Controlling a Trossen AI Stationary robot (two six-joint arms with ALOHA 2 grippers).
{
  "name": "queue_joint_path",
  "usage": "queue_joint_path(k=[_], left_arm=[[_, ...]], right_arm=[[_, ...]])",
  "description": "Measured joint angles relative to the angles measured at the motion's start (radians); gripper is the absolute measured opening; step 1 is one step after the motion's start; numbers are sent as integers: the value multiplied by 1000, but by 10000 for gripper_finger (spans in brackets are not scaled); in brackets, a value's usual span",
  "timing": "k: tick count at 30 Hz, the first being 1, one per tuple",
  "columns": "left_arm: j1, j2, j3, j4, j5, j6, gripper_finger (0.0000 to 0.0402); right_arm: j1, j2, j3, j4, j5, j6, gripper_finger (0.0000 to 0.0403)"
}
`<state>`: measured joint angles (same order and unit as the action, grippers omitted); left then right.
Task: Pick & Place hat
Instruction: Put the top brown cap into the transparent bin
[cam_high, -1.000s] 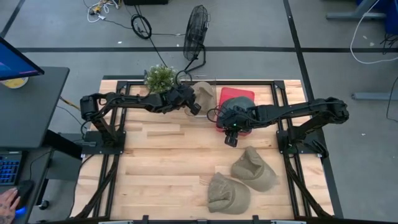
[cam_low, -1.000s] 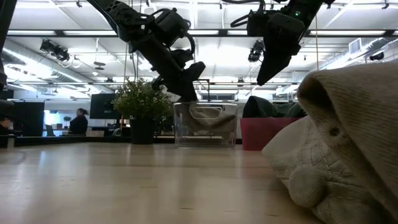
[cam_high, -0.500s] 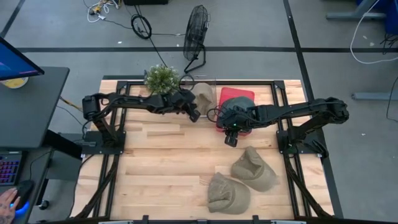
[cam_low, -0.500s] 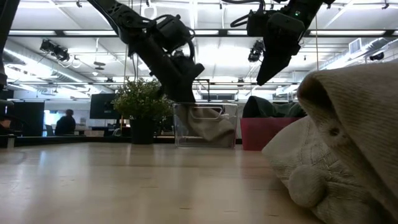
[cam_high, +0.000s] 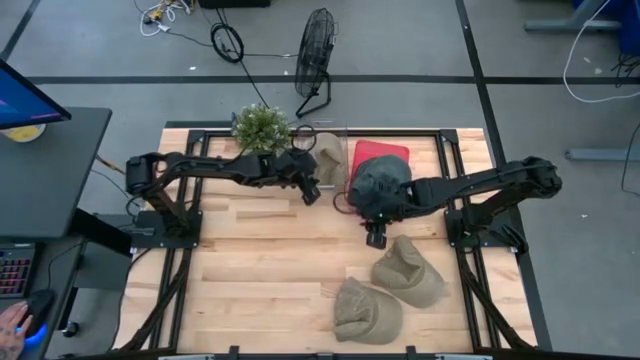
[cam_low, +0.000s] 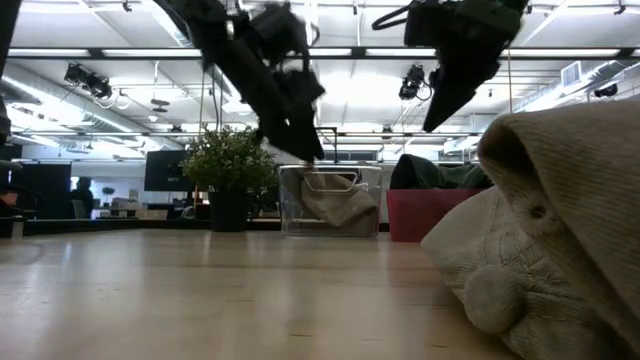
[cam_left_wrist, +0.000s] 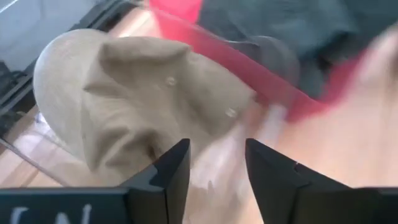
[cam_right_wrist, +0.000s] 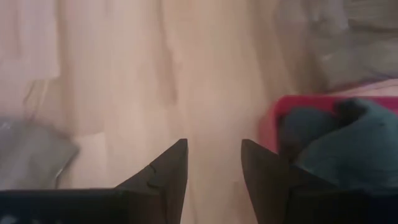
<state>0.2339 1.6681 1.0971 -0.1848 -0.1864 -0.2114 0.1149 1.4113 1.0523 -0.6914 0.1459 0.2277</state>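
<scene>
Wooden table: potted plant, three tan hats, red bin

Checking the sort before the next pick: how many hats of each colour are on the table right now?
Tan hats: 3, one in the clear bin and two loose on the table.
Dark hats: 1, in the red bin.
Total: 4 hats.

My high view looks straight down; my low view sits at tabletop level; both share the clear bin and potted plant
</scene>
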Motion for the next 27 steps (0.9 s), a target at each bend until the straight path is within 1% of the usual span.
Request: queue_joint_path(k=[4,6,9,11,14,19,27], left_arm=[[-51,-53,47,-139,-3,14,173],[-79,-76,61,-204,-5,20,173],[-118,-112,69,-250,-8,52,171],[-141,-127,69,-275,-8,66,168],[-169,-139,69,-285,-7,67,166],[-189,-139,69,-278,-16,67,166],[-189,-139,69,-279,-20,68,166]], right_arm=[[76,0,0,-40,-10,49,153],[117,0,0,-60,-47,84,153],[186,0,0,-118,-101,125,153],[230,0,0,-156,-132,201,153],[287,1,-1,-167,-173,346,153],[371,46,-1,-157,-174,462,153],[404,187,-1,-139,-163,680,153]])
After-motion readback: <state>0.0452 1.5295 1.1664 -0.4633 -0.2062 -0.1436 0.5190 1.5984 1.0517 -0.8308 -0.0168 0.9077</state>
